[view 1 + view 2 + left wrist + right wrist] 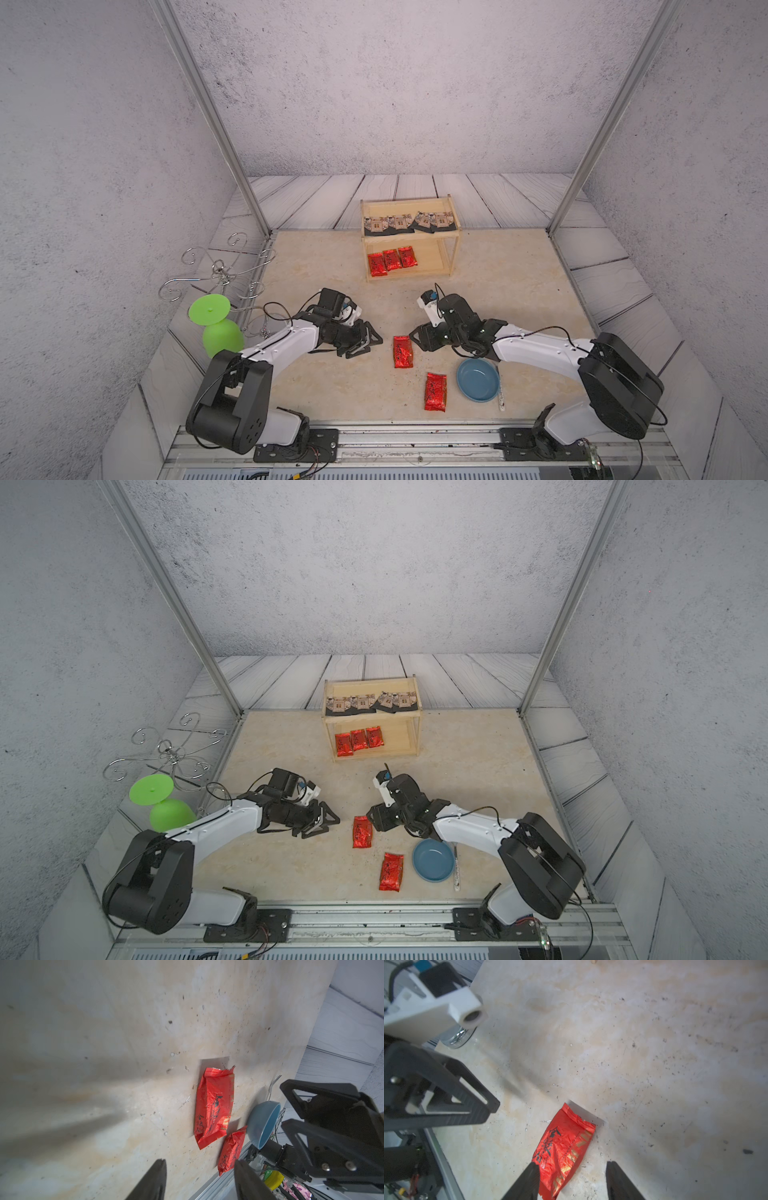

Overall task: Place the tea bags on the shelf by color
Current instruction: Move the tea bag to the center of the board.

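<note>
arms [286, 338]: white shells, black joints | left hand [372, 343], right hand [415, 340]: black, triangular

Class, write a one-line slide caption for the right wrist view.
Right gripper, jaws open, at one end of a red tea bag lying on the speckled beige table.

Crinkled glossy red foil tea bags [214, 1105], pale bare-wood shelf [454, 253], seemingly matt speckled stone-look tabletop [316, 257]
</note>
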`<state>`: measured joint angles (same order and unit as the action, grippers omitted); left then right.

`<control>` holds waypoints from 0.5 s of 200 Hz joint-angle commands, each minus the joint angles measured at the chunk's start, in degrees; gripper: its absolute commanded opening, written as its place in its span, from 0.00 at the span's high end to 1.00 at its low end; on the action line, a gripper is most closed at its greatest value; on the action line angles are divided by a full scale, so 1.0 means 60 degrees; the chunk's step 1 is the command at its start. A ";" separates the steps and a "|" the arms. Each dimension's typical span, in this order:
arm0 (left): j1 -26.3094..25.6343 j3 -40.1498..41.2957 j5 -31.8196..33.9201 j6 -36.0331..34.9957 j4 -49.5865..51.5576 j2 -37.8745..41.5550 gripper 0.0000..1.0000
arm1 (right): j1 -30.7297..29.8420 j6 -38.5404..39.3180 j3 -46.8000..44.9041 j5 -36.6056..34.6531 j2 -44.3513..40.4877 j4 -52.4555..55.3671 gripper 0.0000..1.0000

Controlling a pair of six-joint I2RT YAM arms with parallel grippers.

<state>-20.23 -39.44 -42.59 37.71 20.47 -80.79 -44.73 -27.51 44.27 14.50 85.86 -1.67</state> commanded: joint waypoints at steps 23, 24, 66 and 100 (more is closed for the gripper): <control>-0.0203 -0.0322 -0.0153 -0.0100 0.0219 -0.0026 0.43 | 0.0157 -0.1051 0.0142 0.1541 0.0885 -0.0423 0.45; -0.0195 -0.0324 -0.0146 -0.0102 0.0220 -0.0026 0.43 | 0.0158 -0.1046 0.0161 0.1539 0.0912 -0.0424 0.45; 0.0066 -0.0389 -0.0113 0.0205 -0.0042 -0.0130 0.43 | 0.0268 -0.0774 0.0726 0.2237 0.2131 -0.0353 0.48; 0.0335 -0.0364 -0.0041 0.0267 -0.0193 -0.0245 0.42 | 0.0341 -0.0689 0.1031 0.2932 0.2682 -0.0759 0.50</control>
<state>-19.25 -40.80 -43.07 38.85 20.27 -81.49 -43.03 -32.16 48.45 27.75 100.44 -4.21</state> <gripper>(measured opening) 0.575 0.502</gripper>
